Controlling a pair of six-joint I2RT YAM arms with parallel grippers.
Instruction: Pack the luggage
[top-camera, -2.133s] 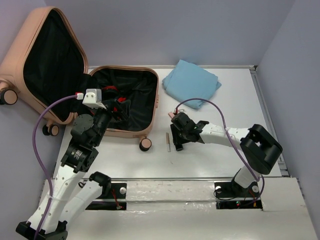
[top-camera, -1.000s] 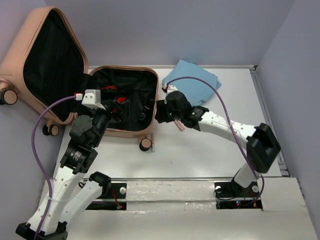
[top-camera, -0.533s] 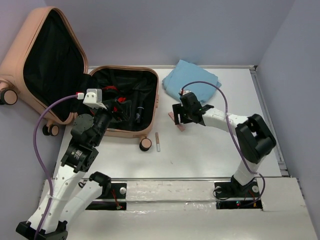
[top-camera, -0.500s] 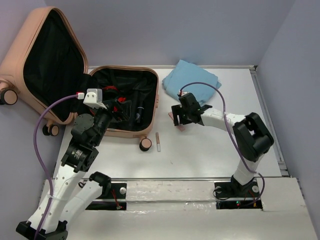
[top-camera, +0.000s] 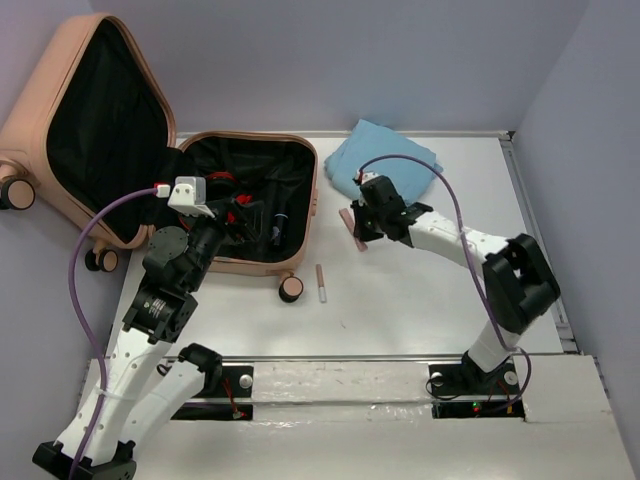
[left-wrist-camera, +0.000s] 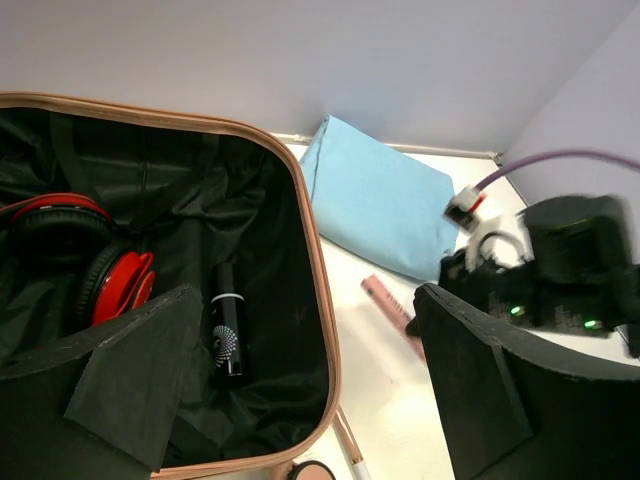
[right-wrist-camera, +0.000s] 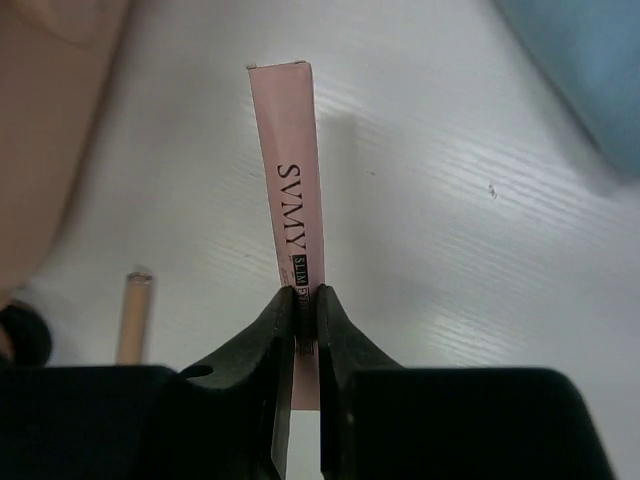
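In the overhead view we see the luggage (top-camera: 311, 205) open at the upper left, its lid (top-camera: 28, 125) tilted back into the corner and its lower half flat on the table (top-camera: 430, 290). Our left gripper (top-camera: 243, 213) hangs over that lower half near its middle. In the left wrist view its two fingers (left-wrist-camera: 130, 370) stand wide apart with nothing between them. Beyond them on the black lining lie red-and-black headphones (left-wrist-camera: 90, 270) at the left and a black bottle (left-wrist-camera: 226, 335) nearer the middle. Our right gripper (right-wrist-camera: 305, 298) sits just right of the luggage, in the middle of the overhead view, below a folded blue cloth (top-camera: 385, 165). Its jaws are pinched down on one end of a slim pink box (right-wrist-camera: 293, 190) printed SVMY, and the rest of the box sticks out toward the top of the right wrist view. We cannot tell whether the box is clear of the table or resting on it. A thin pale tube (top-camera: 321, 283) lies on the table just right of a wheel (top-camera: 291, 290) at the luggage's lower right corner, apart from the box.
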